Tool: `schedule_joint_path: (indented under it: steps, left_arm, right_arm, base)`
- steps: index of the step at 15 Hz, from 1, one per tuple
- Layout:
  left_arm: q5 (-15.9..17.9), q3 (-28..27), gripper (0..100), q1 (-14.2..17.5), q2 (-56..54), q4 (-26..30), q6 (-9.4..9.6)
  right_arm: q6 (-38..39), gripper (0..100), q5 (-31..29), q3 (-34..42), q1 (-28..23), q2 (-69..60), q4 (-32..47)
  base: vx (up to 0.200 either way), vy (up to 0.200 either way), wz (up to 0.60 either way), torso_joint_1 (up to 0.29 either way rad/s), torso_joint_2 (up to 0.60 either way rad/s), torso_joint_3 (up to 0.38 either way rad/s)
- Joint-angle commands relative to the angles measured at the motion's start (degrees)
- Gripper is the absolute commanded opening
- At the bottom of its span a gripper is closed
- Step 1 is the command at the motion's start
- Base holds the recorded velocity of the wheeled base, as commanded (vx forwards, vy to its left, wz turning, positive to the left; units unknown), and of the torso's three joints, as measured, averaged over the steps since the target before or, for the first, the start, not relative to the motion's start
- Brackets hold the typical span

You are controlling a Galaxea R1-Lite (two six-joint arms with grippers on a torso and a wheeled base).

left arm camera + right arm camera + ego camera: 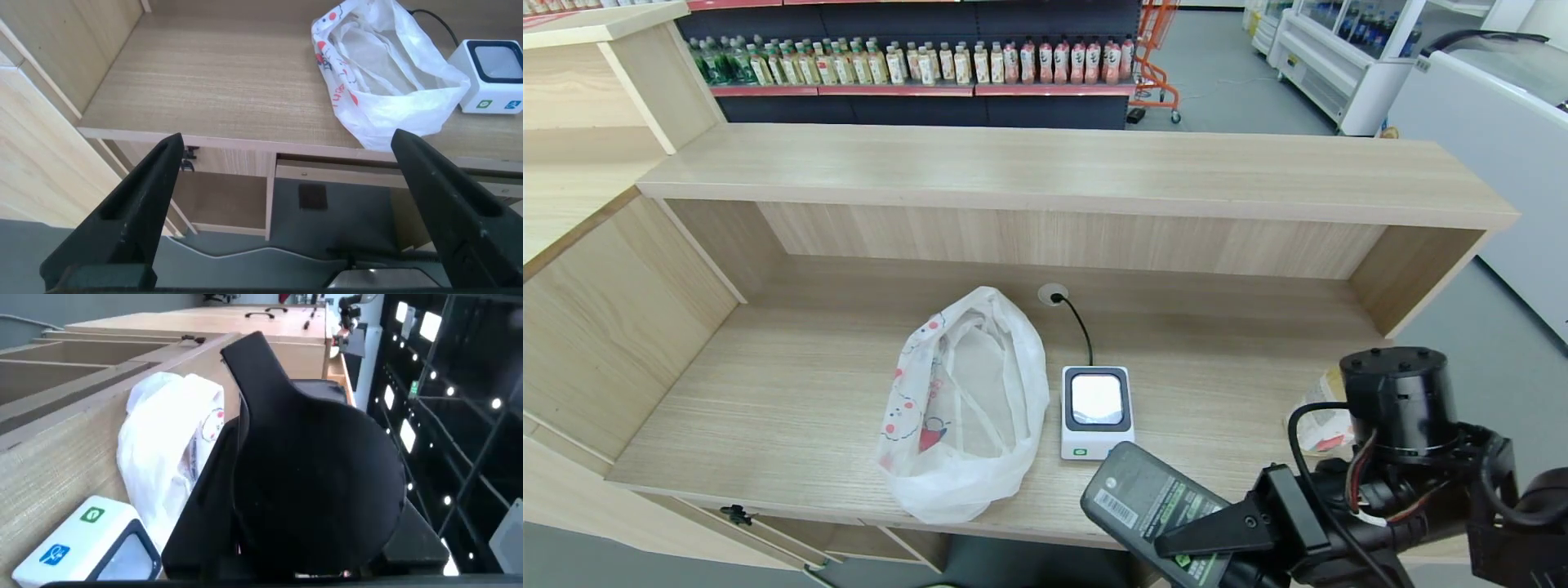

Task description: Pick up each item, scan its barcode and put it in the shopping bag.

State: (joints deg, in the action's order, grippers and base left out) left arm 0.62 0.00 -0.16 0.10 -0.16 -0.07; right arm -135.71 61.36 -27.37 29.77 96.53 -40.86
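No wording can be made out from here, only marks: the dark pack carries a white barcode label and green-banded small print too fine to read. The scanner bears 2 little square signs on its front face, 1 green badge and 1 blue badge. The shopping bag has red cartoon figures printed on it.
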Motion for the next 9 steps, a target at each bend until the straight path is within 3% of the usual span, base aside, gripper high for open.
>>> schedule_joint_path:
  steps: [1, 9]
  left_arm:
    - [0.0, 0.0, 100, 0.0, 0.0, 0.0, -0.01]
    - [0.0, 0.0, 100, 0.0, 0.0, 0.0, -0.01]
  right_arm:
    - [-2.5, 0, 0.1, -1.7, 1.3, 6.6, -0.1]
    - [-7.0, 0, 3.4, -9.1, 1.4, 11.9, -0.6]
  base:
    - [0.000, 0.000, 0.00, 0.000, 0.00, 0.000]
    - [0.000, 0.000, 0.00, 0.000, 0.00, 0.000]
